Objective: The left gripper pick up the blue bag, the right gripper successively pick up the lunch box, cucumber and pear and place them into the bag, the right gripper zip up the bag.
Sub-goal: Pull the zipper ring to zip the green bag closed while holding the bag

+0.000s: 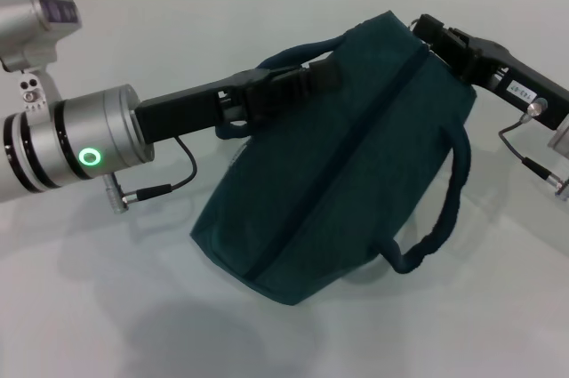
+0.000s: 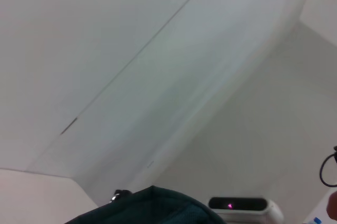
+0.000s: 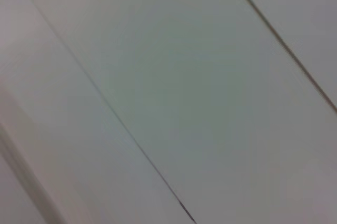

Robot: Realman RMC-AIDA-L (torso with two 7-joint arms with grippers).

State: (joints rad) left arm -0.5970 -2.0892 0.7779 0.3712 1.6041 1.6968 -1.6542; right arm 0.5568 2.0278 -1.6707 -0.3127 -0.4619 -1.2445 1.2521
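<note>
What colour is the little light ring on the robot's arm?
Green. The light ring on the left arm glows clearest in the head view.

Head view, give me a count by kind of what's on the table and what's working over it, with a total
Bags: 1, the blue bag, zipped shut, tilted on the white table.
Bag handles: 2, one behind the left gripper, one hanging free.
Grippers: 2, the left gripper and the right gripper at the bag's far top corner.
Total: 5.

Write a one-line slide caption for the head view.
Left gripper holds the blue bag by its fabric while the right gripper meets the zipper's far end.
</note>
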